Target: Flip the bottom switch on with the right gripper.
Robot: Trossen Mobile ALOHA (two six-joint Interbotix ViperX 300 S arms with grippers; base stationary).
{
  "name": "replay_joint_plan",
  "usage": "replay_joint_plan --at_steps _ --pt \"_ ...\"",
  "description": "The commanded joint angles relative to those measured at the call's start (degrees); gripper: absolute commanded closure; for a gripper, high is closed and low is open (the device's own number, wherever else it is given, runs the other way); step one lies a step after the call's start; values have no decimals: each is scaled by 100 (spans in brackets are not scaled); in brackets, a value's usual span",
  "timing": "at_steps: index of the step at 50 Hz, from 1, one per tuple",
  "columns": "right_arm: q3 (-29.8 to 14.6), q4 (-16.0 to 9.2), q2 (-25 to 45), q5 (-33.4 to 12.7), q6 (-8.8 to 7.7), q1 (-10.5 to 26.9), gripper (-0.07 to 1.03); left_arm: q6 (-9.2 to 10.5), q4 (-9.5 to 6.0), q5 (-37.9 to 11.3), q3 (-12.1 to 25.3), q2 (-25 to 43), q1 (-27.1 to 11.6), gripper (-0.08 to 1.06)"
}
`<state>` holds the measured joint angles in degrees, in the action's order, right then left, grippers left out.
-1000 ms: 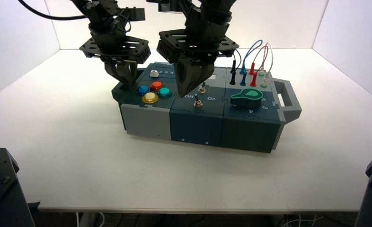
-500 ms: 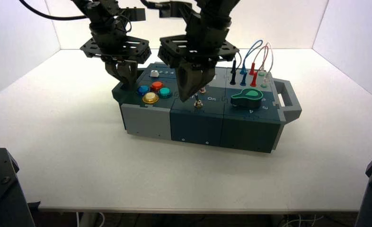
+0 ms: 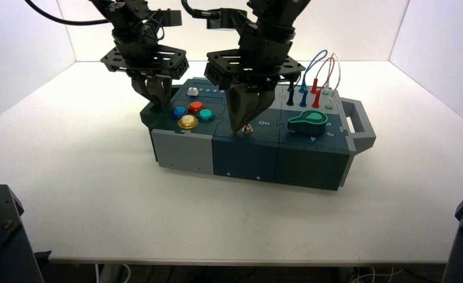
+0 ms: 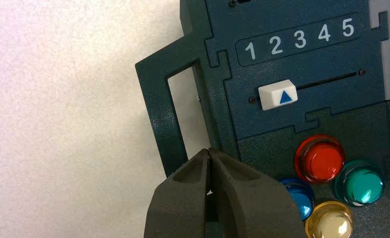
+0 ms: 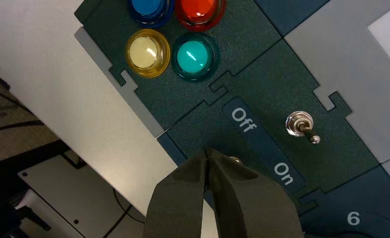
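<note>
My right gripper (image 3: 239, 127) is shut, and its pointed tip is down on the box's middle panel at the left side of the bottom switch (image 3: 248, 128). In the right wrist view the gripper tip (image 5: 209, 151) lies near the "Off" end of the label. Only a metal glint of the bottom switch (image 5: 235, 160) shows behind one finger, and its lever is hidden. The upper switch (image 5: 300, 124) leans towards the "On" end. My left gripper (image 3: 156, 105) is shut and idle at the box's left handle (image 4: 169, 124).
The box (image 3: 247, 159) stands slightly turned on the white table. It bears blue (image 3: 178, 112), red (image 3: 195, 107), teal (image 3: 205, 115) and yellow (image 3: 187, 122) buttons, a white slider (image 3: 192, 91), a green knob (image 3: 307, 121) and plugged wires (image 3: 311, 88) at the right.
My right gripper has moved down and slightly right, onto the bottom switch. Its lever, visible earlier, is now covered by the fingers. The left arm has not moved.
</note>
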<state>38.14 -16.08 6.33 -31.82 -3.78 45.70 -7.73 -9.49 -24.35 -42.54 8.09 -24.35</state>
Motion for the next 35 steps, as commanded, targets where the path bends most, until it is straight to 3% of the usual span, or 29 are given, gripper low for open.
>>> replay_joint_plan --at_steps 1,21,35 --pt "-149 35 -141 44 0 -237 98 -35 -9 9 105 -70 -35 101" --pt "18 44 -334 0 -18 -606 98 -35 0 -9 97 -79 -35 101" --pt "158 44 -413 18 -18 -650 98 -35 0 -9 105 -70 -35 101"
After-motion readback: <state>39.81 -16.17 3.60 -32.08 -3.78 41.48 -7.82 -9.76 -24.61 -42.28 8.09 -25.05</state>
